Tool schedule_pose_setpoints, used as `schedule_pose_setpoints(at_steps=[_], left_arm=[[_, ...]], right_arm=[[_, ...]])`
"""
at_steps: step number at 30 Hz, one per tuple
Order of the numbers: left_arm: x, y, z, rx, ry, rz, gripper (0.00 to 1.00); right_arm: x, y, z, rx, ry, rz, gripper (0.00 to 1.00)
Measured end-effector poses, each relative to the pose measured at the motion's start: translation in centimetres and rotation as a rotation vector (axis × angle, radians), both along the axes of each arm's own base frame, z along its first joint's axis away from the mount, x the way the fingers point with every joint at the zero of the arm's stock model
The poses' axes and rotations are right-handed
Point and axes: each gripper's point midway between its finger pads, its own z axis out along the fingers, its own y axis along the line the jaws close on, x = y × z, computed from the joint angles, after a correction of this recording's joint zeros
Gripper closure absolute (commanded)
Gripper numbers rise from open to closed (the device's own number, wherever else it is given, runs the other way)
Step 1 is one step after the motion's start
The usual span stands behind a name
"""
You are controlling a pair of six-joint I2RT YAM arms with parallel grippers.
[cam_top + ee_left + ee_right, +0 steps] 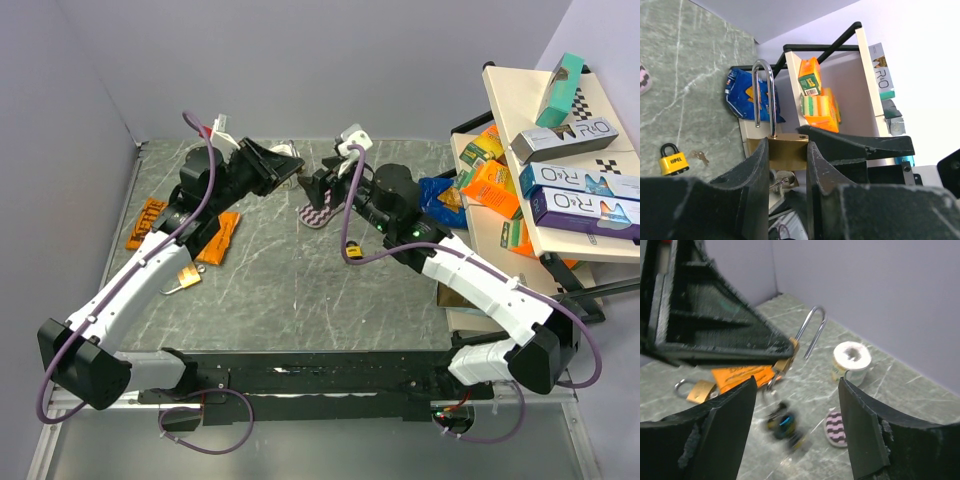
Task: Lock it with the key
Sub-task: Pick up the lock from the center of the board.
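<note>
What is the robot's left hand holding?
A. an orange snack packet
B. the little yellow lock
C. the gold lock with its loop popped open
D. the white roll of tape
C: the left gripper pinches the gold lock by its body, and its silver loop sticks up with one end free.

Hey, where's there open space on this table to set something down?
Widest bare patch: the table's near middle, between the loose brass padlock and the right arm. Crowded at the left around the orange packets, and at the back by the striped pouch.
</note>
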Motion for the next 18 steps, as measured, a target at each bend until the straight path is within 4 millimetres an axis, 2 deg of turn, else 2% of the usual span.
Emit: schedule_pose_setpoints(at_steps=[5, 8, 18], left_arm=[[-0.2, -0.2, 0.2, -0.022, 0.015, -0.010, 0.99], [-0.2, -0.2, 0.3, -0.029, 0.016, -0.006, 0.99], [0.2, 0.0, 0.4, -0.041, 0.020, 0.018, 0.99]], right_arm=[[0.7, -0.3, 1.2, 0.026, -0.045, -0.051, 0.37], [1.0, -0.2, 1.3, 0.031, -0.052, -0.061, 0.39], [1.2, 0.3, 1.3, 0.040, -0.059, -0.072, 0.41]])
